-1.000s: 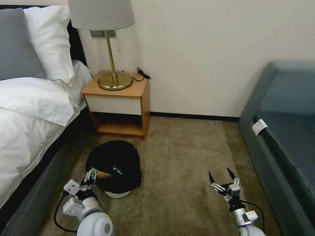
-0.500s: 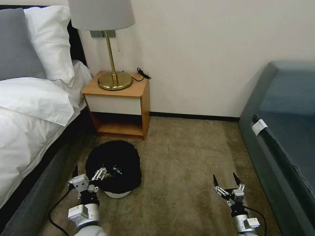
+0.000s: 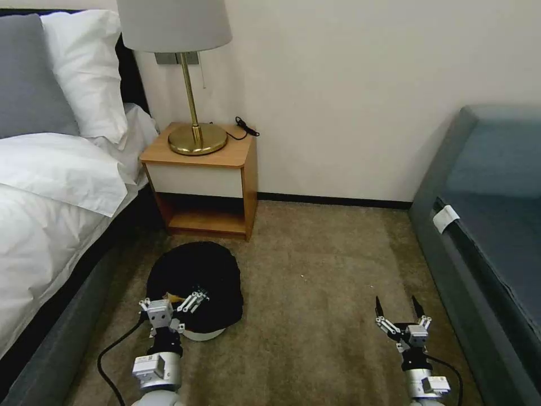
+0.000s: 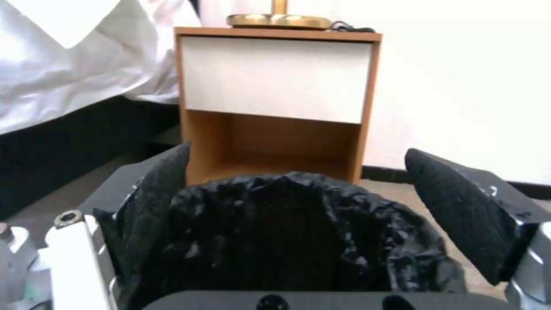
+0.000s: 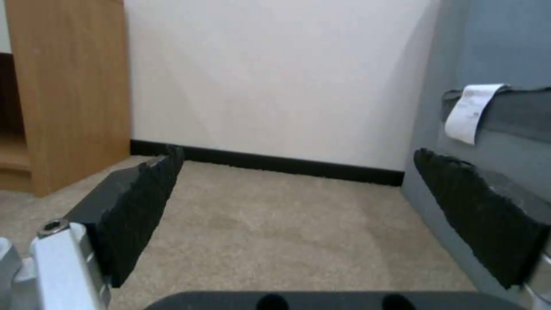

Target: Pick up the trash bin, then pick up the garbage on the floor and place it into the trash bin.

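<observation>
Backing off, I see my left gripper spread wide at the trash bin; right gripper has shifted, also wide.

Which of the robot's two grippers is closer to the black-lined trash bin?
Left. The left gripper hovers open at the trash bin's near rim; the right gripper hangs open over bare carpet, well aside.

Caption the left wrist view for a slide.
Open left gripper faces the black-lined trash bin before the nightstand.

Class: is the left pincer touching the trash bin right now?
Cannot tell. In the head view the open left pincer overlaps the trash bin; the left wrist view shows no plain contact.
</observation>
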Controlling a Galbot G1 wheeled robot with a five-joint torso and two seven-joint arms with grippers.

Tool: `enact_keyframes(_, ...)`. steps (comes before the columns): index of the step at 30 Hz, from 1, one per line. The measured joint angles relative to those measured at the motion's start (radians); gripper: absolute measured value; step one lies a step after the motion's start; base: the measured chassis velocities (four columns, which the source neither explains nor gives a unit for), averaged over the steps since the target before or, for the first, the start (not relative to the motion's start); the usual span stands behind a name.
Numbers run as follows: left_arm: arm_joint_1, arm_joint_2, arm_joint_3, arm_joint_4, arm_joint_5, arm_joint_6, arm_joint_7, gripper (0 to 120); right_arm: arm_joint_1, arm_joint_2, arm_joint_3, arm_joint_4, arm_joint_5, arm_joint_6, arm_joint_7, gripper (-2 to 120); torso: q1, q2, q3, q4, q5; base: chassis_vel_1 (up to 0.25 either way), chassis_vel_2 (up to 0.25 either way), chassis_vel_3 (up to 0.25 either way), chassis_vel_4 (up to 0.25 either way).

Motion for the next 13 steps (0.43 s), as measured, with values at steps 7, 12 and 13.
enact_keyframes(7, -0.017, 0.001, 0.014, 0.003, 0.019, 0.002, 0.02, 100, -0.007, 0.003, -0.004, 0.0, -0.027, 0.013, 0.017, 100, 0.0, 0.0, 0.0, -0.0001, 0.0, 0.0, 0.0, 0.0, 0.0)
enact_keyframes(12, -0.018, 0.001, 0.014, 0.003, 0.019, 0.003, 0.02, 100, -0.008, 0.003, -0.005, 0.002, -0.027, 0.01, 0.019, 100, 0.0, 0.0, 0.0, 0.0, 0.0, 0.0, 0.0, 0.0, 0.0)
enact_keyframes(13, -0.018, 0.001, 0.014, 0.003, 0.019, 0.004, 0.02, 100, -0.008, 0.003, -0.005, 0.002, -0.027, 0.009, 0.019, 100, 0.0, 0.0, 0.0, 0.0, 0.0, 0.0, 0.0, 0.0, 0.0)
